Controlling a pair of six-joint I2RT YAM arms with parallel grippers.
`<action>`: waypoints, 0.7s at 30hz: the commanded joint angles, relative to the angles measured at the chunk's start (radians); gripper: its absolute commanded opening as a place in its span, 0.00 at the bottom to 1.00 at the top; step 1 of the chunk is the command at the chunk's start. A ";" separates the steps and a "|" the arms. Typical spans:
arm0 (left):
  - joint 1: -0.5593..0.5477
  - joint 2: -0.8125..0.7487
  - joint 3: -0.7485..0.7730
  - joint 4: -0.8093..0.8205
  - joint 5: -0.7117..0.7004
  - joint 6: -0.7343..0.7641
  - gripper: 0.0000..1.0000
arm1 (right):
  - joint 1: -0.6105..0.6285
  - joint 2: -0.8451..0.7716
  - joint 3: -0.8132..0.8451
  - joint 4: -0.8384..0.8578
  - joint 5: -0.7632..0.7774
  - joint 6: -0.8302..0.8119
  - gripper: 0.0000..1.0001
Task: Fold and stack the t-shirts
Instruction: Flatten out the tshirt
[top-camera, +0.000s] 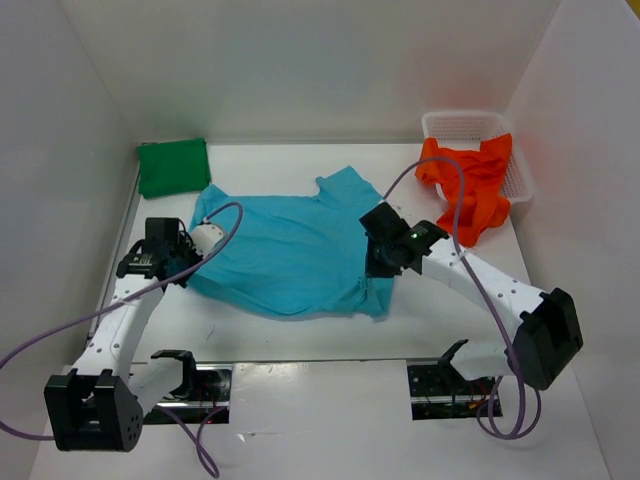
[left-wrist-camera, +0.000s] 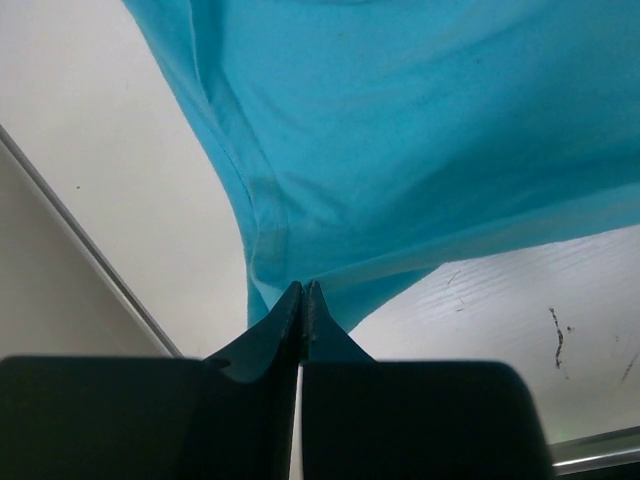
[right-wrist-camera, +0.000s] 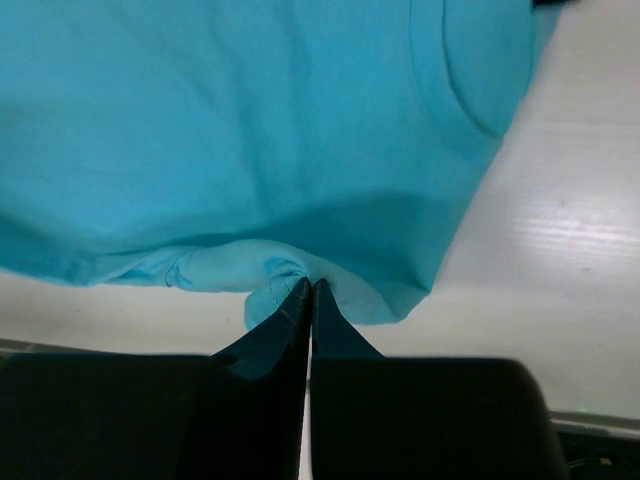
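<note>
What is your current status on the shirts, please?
Left gripper and right gripper both shut on turquoise-blue cloth t-shirt. Dark green cloth t-shirt folded. Nothing blocking.

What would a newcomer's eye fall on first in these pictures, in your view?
The turquoise t-shirt spread mid-table, pinched at opposite sides by the left gripper and the right gripper. Then the orange-red t-shirt spilling over the white basket at the far right, and the folded green t-shirt at the far left corner.

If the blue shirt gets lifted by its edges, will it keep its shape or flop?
Probably flop: the turquoise t-shirt bunches into folds where the right end effector pinches it. It seems thin and light, draping loosely from the left end effector. Slipping looks unlikely; both pinch cloth.
</note>
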 joint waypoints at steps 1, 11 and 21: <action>0.011 -0.012 0.007 0.023 -0.017 -0.013 0.00 | -0.048 0.017 0.113 0.002 0.067 -0.069 0.00; 0.022 0.383 0.909 0.096 -0.032 -0.208 0.00 | -0.259 0.505 1.390 -0.214 0.313 -0.365 0.00; -0.013 0.305 0.723 0.091 -0.033 -0.119 0.00 | -0.133 0.260 0.796 -0.128 0.378 -0.380 0.00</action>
